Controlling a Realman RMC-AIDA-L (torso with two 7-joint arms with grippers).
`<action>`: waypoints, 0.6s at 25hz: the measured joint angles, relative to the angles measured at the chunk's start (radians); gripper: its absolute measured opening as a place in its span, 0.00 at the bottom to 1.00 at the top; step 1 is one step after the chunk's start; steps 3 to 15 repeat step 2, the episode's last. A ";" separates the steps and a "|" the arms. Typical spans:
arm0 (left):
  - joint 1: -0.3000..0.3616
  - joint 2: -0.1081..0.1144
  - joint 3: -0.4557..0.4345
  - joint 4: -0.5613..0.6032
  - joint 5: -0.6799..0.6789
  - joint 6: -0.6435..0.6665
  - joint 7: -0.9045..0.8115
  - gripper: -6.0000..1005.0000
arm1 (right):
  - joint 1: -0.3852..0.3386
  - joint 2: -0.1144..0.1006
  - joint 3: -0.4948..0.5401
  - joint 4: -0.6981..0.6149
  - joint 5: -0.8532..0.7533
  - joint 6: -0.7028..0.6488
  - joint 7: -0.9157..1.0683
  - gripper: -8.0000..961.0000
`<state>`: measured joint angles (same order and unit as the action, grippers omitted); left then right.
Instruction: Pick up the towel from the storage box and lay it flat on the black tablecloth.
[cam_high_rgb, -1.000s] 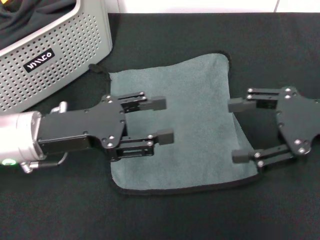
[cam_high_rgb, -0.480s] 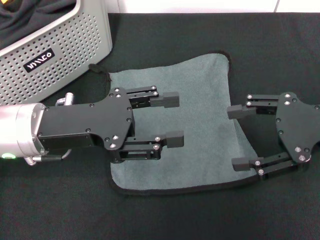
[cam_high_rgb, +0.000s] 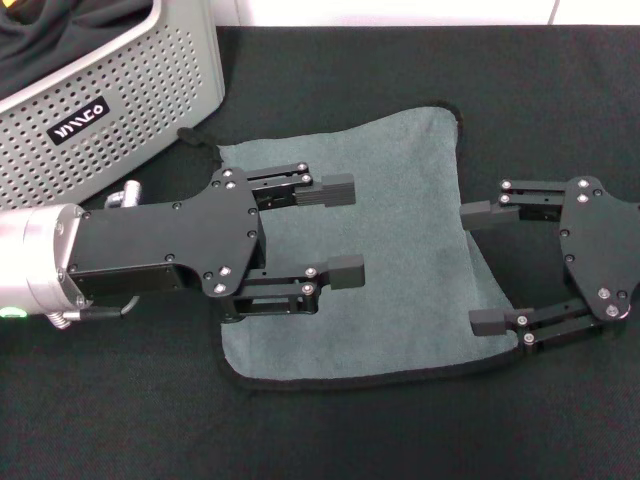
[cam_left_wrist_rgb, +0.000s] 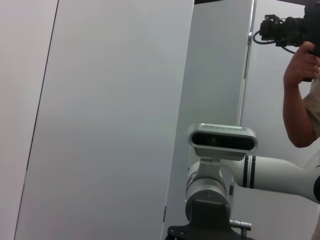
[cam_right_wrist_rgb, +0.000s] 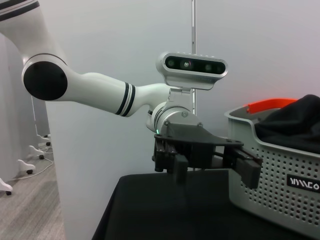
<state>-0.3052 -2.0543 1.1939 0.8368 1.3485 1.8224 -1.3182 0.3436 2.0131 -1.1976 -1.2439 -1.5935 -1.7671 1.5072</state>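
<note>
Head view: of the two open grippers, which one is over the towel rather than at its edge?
The left gripper, open above the middle of the towel. The right gripper sits at the towel's right edge, mostly over the black tablecloth.

Black bunched cloth (cam_high_rgb: 60, 25) in basket; person (cam_left_wrist_rgb: 305, 95), perhaps filming.

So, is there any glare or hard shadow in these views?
Head view: even light, no glare on the towel; the black tablecloth swallows shadows under the left gripper and right gripper. Left wrist view: soft glow on pale wall panels. Right wrist view: flat light, storage box clear.
</note>
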 joint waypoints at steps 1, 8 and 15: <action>0.000 0.000 0.000 0.000 0.000 0.000 0.006 0.70 | 0.001 0.000 0.001 0.002 0.000 0.000 -0.005 0.92; 0.000 0.001 -0.001 0.000 0.000 0.000 0.010 0.70 | 0.002 0.000 0.002 0.005 0.001 0.001 -0.011 0.92; 0.000 0.001 -0.001 0.000 0.000 0.000 0.010 0.70 | 0.002 0.000 0.002 0.005 0.001 0.001 -0.011 0.92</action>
